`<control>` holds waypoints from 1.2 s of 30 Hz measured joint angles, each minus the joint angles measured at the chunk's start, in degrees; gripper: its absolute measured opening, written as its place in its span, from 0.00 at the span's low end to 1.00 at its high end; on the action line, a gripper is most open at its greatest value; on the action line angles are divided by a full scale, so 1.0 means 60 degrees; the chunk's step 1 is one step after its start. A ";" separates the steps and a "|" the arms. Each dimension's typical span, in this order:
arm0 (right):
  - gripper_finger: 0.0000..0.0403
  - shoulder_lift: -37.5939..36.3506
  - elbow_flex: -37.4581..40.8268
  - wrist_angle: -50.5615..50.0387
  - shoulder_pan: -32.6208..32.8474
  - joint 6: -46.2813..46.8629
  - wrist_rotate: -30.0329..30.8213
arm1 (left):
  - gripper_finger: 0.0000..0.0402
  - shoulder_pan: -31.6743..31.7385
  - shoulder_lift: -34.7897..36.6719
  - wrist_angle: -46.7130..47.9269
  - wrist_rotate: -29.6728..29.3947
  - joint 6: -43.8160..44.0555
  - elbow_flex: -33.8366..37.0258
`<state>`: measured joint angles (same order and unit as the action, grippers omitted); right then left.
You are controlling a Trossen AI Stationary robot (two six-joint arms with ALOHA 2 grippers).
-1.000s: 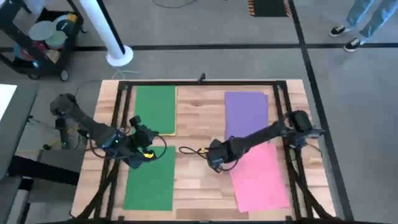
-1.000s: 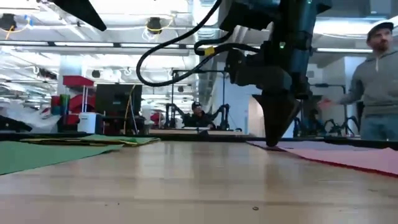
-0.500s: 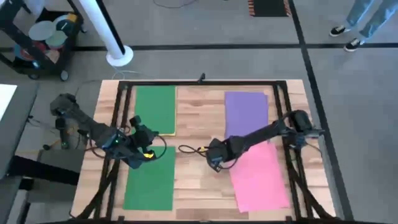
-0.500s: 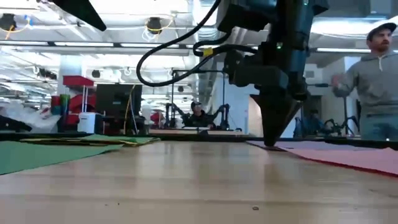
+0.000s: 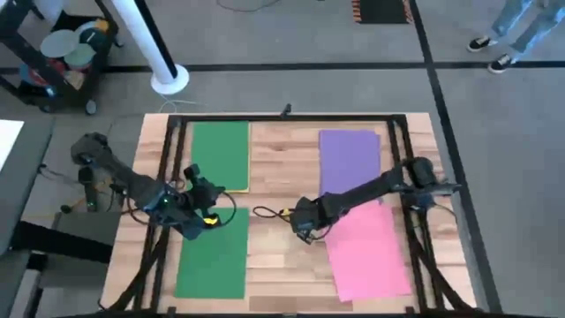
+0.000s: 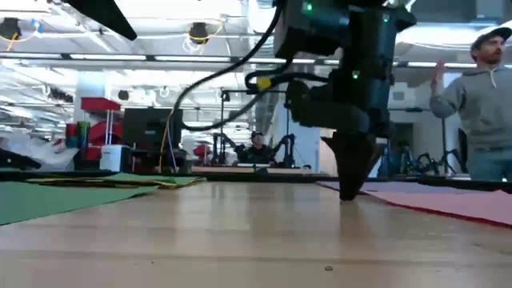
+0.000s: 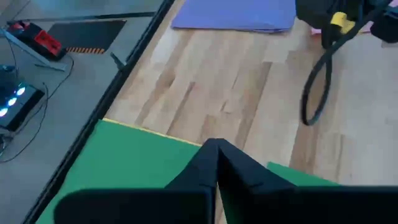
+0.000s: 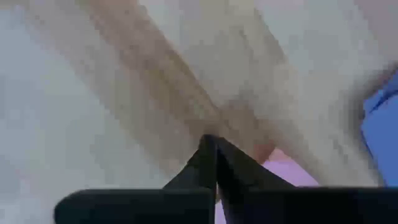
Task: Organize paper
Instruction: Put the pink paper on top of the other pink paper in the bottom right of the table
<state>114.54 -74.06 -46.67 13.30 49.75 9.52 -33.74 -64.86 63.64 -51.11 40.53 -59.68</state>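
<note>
Paper lies flat on the wooden table. A green sheet (image 5: 221, 155) lies far left on a yellow sheet whose edge (image 7: 152, 130) shows. Another green sheet (image 5: 212, 261) lies near left, a purple sheet (image 5: 350, 159) far right and a pink sheet (image 5: 366, 252) near right. My left gripper (image 5: 208, 201) hangs shut and tilted above the gap between the green sheets, touching nothing. My right gripper (image 5: 305, 230) is shut and points straight down at the pink sheet's far left corner. My right gripper comes from above with shut fingers. Its fingertips (image 6: 349, 195) stand at table height right beside the pink sheet's far left corner (image 8: 277, 165). Whether they press on the wood, on the sheet's edge, or touch nothing, I cannot tell.
A black cable with a yellow piece (image 5: 269, 213) runs over the table's middle between the arms. Black frame rails (image 5: 282, 117) border the table. A person (image 6: 484, 104) stands beyond the table's right side. A cart (image 5: 62, 53) and a white pole (image 5: 163, 53) stand at far left.
My right gripper has sunk, still shut and pointing down, until its tips reach table height at the pink sheet's corner. The sheets have stayed where they were.
</note>
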 joint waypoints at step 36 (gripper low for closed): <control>0.00 -0.0495 0.0087 -0.0664 0.0587 0.0457 0.1005 | 0.00 0.0001 0.0000 0.0065 0.0066 0.0120 0.0000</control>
<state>111.57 -73.54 -50.65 16.82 52.49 15.55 -33.73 -64.86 64.02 -50.72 41.25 -59.68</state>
